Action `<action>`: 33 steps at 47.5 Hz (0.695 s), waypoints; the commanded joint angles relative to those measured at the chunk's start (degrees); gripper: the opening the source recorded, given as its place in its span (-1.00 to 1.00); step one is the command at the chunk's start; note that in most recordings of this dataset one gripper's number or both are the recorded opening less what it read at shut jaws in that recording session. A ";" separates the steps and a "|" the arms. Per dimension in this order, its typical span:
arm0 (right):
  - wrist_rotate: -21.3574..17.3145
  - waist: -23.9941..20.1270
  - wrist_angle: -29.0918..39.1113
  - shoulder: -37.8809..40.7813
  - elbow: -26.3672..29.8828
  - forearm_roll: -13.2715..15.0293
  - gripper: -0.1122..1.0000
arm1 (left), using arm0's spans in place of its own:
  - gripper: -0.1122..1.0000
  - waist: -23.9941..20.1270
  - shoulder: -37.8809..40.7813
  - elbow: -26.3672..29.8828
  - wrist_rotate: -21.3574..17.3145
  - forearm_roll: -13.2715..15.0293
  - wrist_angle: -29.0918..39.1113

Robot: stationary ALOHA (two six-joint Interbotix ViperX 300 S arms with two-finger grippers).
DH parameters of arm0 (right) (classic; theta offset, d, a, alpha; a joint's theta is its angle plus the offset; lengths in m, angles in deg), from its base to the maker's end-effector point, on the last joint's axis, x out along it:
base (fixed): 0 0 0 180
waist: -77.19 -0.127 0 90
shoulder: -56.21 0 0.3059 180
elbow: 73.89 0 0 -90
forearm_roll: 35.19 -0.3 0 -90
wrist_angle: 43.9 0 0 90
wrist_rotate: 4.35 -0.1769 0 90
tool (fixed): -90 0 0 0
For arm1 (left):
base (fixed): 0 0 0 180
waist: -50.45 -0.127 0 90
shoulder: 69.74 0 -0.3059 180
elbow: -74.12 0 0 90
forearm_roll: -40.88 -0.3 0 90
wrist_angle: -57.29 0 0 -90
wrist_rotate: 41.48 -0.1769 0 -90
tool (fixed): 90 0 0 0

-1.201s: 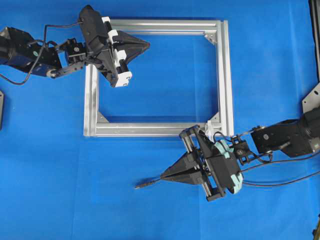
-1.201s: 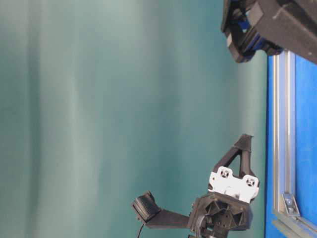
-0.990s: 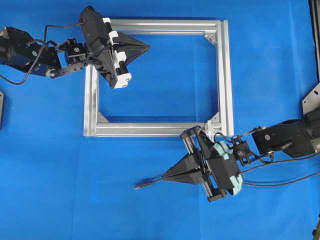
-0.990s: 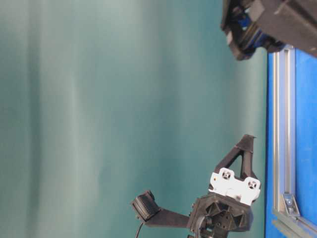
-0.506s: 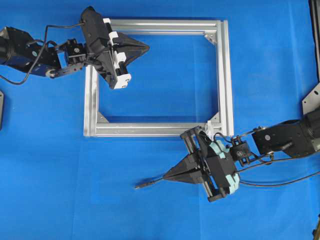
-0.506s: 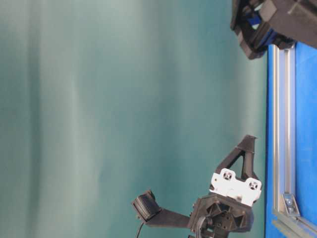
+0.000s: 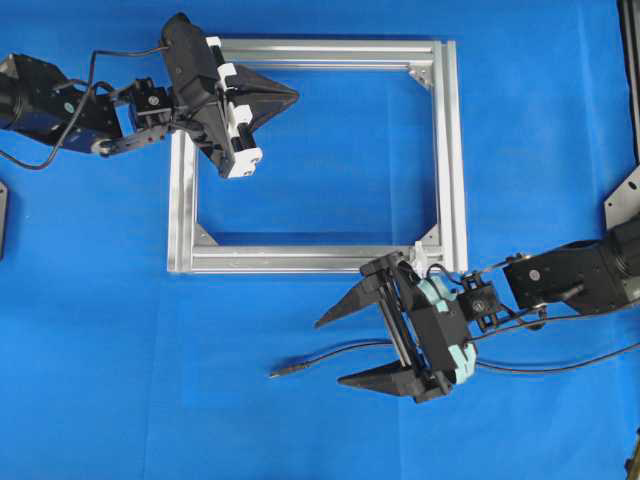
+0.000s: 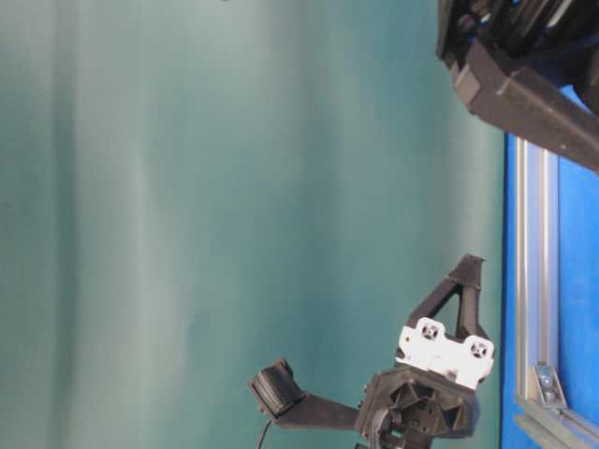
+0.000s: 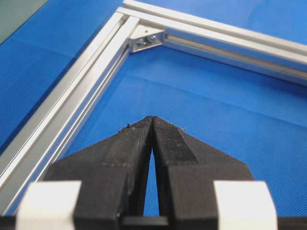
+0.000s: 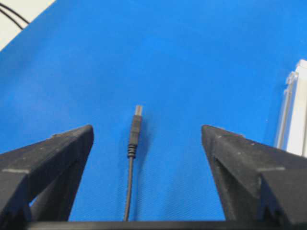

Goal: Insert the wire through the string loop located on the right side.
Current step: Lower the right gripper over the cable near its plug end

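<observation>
Blue mat (image 7: 100, 350), teal backdrop (image 8: 187, 187), aluminium frame (image 7: 455, 150), wire (image 7: 320, 358) between wide right pincer (image 7: 327, 350), left pincer (image 7: 296, 95) closed

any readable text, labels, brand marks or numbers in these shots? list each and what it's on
None readable in any view.
Left gripper, right gripper: plain black and white parts, black and pale teal parts, no markings visible.
Aluminium frame: bare metal, no label.
Wire: plug unmarked.
Blue table cover: plain.
</observation>
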 commanded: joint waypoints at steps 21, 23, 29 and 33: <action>-0.26 -1.41 -0.53 8.88 5.01 -5.10 0.74 | -0.80 0.09 -1.85 0.26 0.00 -0.18 -0.26; -0.26 -1.49 -0.53 9.67 5.27 -5.62 0.74 | -0.80 0.09 -1.85 0.18 0.00 -0.09 -0.35; -0.26 -1.58 -0.62 11.51 5.98 -6.50 0.74 | -0.80 0.09 -1.93 0.00 0.09 -0.09 -0.26; -0.26 -1.67 -0.79 11.95 6.15 -6.50 0.73 | -0.80 0.09 -1.93 -0.09 0.09 -0.18 -0.26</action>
